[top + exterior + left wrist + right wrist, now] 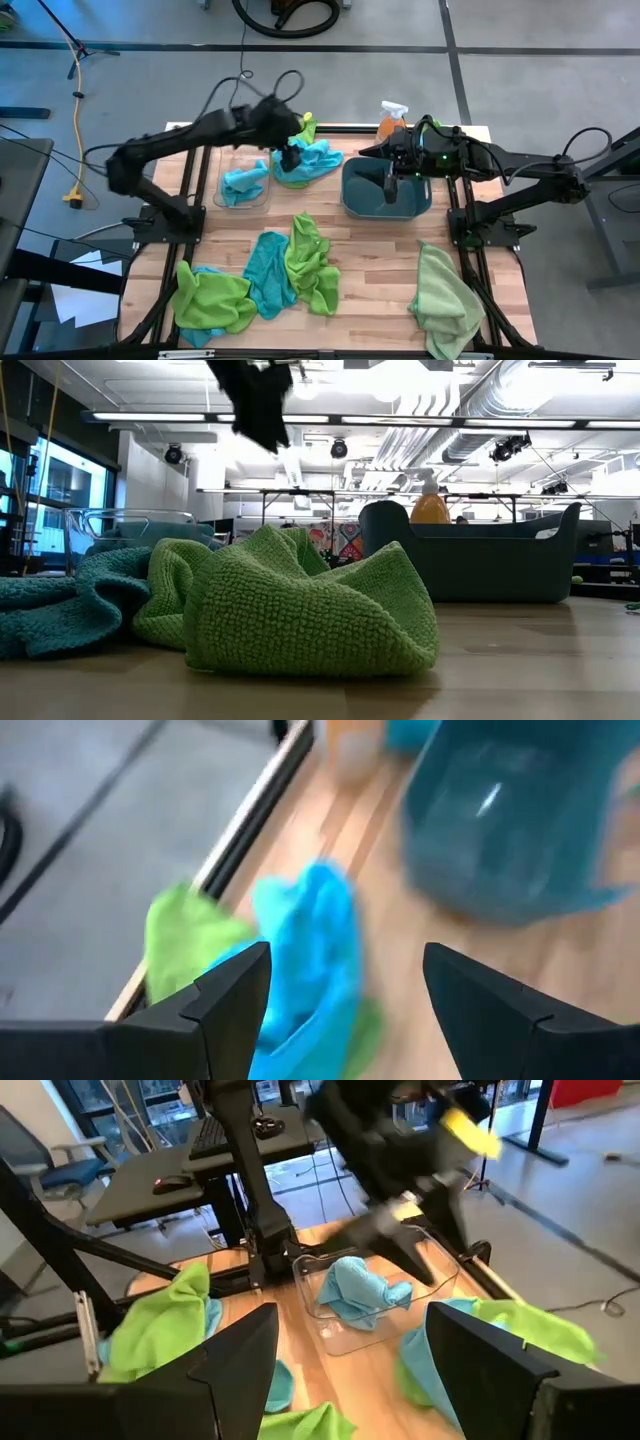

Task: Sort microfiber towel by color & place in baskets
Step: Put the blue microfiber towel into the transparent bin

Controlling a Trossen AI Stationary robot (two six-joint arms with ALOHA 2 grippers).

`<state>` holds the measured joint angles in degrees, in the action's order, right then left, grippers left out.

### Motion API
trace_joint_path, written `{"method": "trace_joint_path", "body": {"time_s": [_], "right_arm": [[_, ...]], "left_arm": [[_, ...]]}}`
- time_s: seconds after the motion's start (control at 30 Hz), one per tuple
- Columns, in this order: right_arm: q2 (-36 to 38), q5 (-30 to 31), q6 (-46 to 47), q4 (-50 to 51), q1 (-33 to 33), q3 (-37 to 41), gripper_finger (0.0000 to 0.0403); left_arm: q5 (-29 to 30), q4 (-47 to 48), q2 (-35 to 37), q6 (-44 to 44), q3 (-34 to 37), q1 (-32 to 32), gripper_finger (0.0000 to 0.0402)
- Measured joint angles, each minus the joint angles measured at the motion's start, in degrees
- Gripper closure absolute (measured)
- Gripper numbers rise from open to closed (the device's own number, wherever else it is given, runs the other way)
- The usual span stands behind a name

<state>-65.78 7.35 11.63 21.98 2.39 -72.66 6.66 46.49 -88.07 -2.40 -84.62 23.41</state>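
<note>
Hovering wide open and empty at upper centre of the high view, left gripper [288, 158] over the soft, light, floppy blue towel [312, 162] between clear basket [243, 195] and teal tub [385, 200], best pinched at a raised fold; right gripper [391, 183] likewise open, empty over the tub.

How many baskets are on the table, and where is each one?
2. The clear basket stands at the table's far side, under the left arm, holding a blue towel. The dark teal tub stands to its right, under the right tool.
</note>
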Motion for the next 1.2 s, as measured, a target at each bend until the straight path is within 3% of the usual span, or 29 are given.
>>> {"method": "trace_joint_path", "body": {"time_s": [0.37, 0.7, 0.9, 1.03, 1.2], "right_arm": [[0.0, 0.0, 3.99, -0.02, 0.0, 0.0, 0.0151], [-0.01, 1.24, 6.08, -0.02, -0.02, 0.0, 0.0151], [-0.02, 1.25, 6.37, -0.02, -0.02, 0.0, 0.0151], [-0.02, 1.25, 6.37, -0.02, -0.02, 0.0, 0.0151], [-0.02, 1.25, 6.35, -0.02, -0.02, 0.0, 0.0151]], "left_arm": [[1.32, 3.71, -17.71, -2.79, -1.68, 5.58, 0.0154], [0.31, 3.56, -26.89, -1.83, -1.72, 6.63, 0.0154], [0.42, 3.42, -28.57, -1.13, -1.72, 6.45, 0.0166], [1.37, 3.07, -28.33, -1.13, -1.74, 6.13, 0.0231], [1.57, 3.28, -28.26, -1.08, -1.74, 6.15, 0.0381]]}}
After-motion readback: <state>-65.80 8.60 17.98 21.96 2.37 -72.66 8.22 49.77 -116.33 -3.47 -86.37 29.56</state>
